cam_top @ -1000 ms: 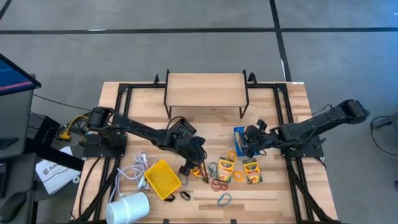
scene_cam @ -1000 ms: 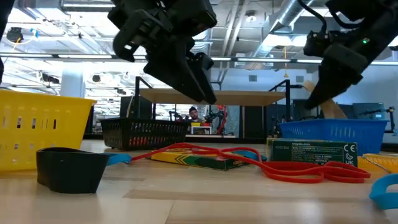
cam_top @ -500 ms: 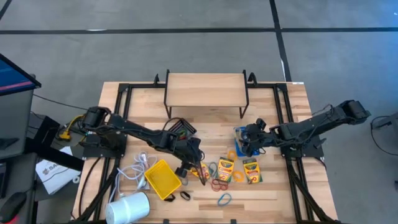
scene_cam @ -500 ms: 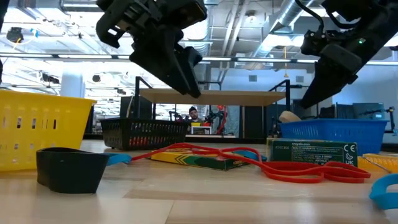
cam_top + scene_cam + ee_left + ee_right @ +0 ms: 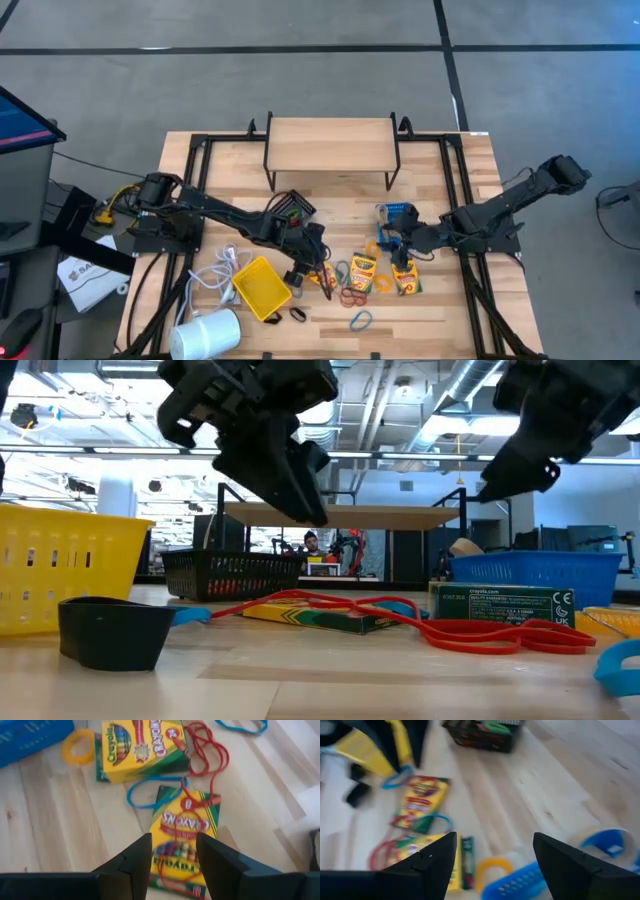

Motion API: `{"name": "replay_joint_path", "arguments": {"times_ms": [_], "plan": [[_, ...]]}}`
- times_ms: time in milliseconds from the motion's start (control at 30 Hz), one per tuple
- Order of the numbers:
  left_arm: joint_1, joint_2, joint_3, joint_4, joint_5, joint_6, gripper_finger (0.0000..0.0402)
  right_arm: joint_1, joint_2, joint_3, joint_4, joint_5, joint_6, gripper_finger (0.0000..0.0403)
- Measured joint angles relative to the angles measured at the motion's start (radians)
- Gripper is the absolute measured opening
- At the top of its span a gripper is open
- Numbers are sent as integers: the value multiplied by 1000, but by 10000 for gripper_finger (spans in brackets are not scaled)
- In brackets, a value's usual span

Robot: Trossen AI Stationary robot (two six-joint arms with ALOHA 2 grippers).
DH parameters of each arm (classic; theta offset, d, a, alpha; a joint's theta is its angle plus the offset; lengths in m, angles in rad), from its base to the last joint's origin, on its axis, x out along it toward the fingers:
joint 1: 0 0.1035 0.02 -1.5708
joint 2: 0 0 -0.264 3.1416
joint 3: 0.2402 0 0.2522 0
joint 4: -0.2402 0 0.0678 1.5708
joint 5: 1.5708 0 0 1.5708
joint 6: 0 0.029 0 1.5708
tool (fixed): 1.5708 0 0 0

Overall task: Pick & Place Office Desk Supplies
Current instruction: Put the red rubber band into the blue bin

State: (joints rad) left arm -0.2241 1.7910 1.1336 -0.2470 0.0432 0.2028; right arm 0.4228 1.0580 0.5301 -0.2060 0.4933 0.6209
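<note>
Three yellow-and-green crayon boxes lie flat on the table: one (image 5: 187,820) under my left gripper, one (image 5: 362,272) in the middle and one (image 5: 404,276) to the right. My left gripper (image 5: 172,840) hangs open above the first box, well clear of it in the low view (image 5: 312,510). My right gripper (image 5: 401,250) is open and holds nothing, just nearer than the blue bin (image 5: 396,218). A pale roundish thing (image 5: 465,547) rests in that bin. Red (image 5: 352,296), blue (image 5: 360,320) and yellow (image 5: 77,747) rubber-band rings lie loose around the boxes.
A yellow bin (image 5: 262,288) and a white cylinder (image 5: 205,335) sit at the near left, with a white cable (image 5: 222,272) beside them. A black bin (image 5: 293,208) stands behind my left arm. A wooden shelf (image 5: 330,145) spans the far side. A small dark clip (image 5: 298,314) lies near the front.
My right gripper has opened over the blue bin and let go of the pale thing, which now rests in the bin. It has then drawn away toward the table's near edge and tipped up.
</note>
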Motion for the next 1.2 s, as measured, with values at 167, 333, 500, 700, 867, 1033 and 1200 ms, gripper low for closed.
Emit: {"name": "replay_joint_path", "arguments": {"times_ms": [167, 333, 500, 700, 867, 1033, 1200], "plan": [[0, 36, -1, -65, -62, -1, 161, 39, 0, 0, 49, 0, 0, 260], [2, 53, -2, -96, -97, -59, 182, 49, 0, 0, 57, 1, 0, 260], [2, 73, -1, -95, -96, -108, 204, 47, 0, 0, 54, 1, -8, 260], [3, 98, -2, -93, -61, -111, 221, 47, 0, 0, 51, 1, -19, 260], [9, 110, -1, -95, -55, -111, 222, 47, 0, 0, 45, 1, -19, 260], [9, 112, -1, -96, -34, -111, 208, 47, 0, 0, 46, 1, -18, 260], [17, 112, -1, -103, 29, -111, 152, 47, 0, 0, 43, 2, -9, 260]]}}
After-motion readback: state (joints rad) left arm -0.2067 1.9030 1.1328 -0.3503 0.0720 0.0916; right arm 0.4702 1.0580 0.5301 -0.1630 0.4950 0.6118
